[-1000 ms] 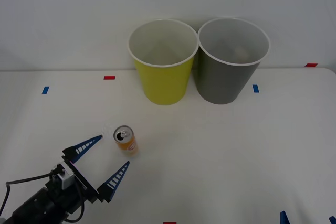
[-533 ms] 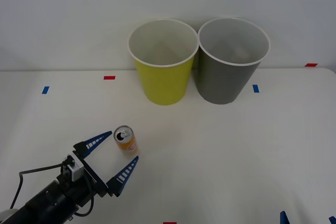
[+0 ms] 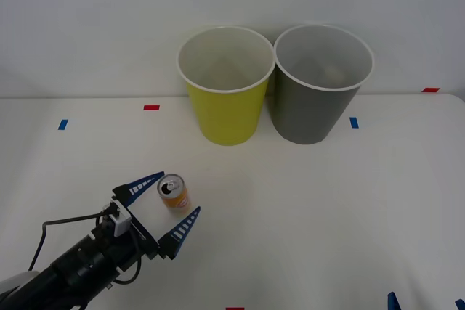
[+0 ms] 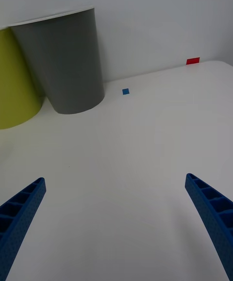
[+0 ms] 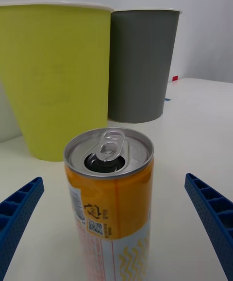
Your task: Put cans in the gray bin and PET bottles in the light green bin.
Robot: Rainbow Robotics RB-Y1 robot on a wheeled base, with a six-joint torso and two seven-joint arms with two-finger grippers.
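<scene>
Can (image 3: 174, 194), upright on the white table (image 3: 305, 201) well short of the gray bin (image 3: 317, 85), stands between the left gripper's (image 3: 167, 203) spread fingers, seemingly lined up for a side grasp.

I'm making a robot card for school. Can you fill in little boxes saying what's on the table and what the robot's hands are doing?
can: orange and white can, upright on the white table, tab opened
left hand: left hand open, one blue finger on each side of the can, not touching it
right hand: right hand open, low over bare table, holding nothing
gray bin: gray bin at the back, right of the green one
light green bin: light green bin beside it
in the bins: nothing visible
</scene>
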